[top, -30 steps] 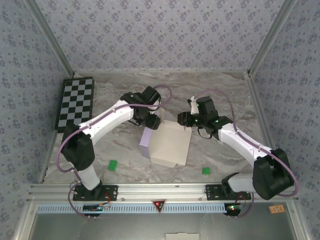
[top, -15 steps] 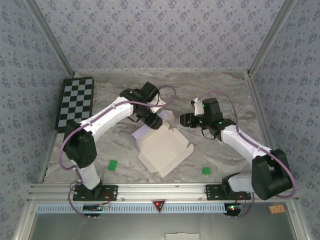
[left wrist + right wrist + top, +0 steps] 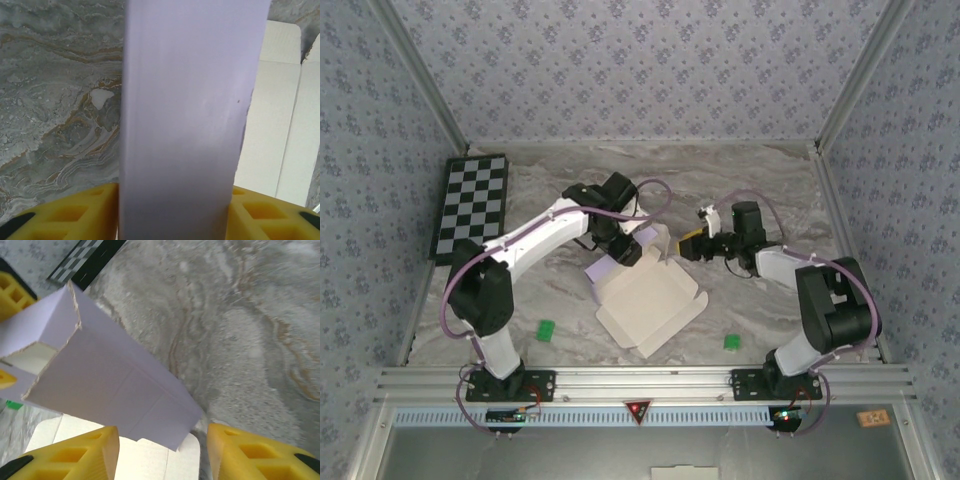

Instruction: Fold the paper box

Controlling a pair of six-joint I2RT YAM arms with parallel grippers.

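The paper box (image 3: 647,306) lies opened out in the middle of the table, its cream inside up and its flaps spread toward the front. Its lavender side wall (image 3: 603,268) is raised at the back left. My left gripper (image 3: 626,250) is closing on that wall. In the left wrist view the lavender panel (image 3: 185,115) runs up between the yellow fingers (image 3: 70,212). My right gripper (image 3: 694,243) stands open just right of the box. In the right wrist view a corner of the lavender wall (image 3: 115,385) reaches between its fingers (image 3: 75,452) without touching them, above a cream flap (image 3: 150,460).
A black-and-white checkerboard (image 3: 470,205) lies at the far left of the marble table (image 3: 760,180). Two small green pieces rest near the front, one on the left (image 3: 546,329) and one on the right (image 3: 731,342). Patterned walls enclose three sides, and a metal rail (image 3: 640,378) runs along the near edge.
The box has swung round, still lying open with its cream inside up, turned by my left gripper. My right gripper has come down and its arm has folded lower.
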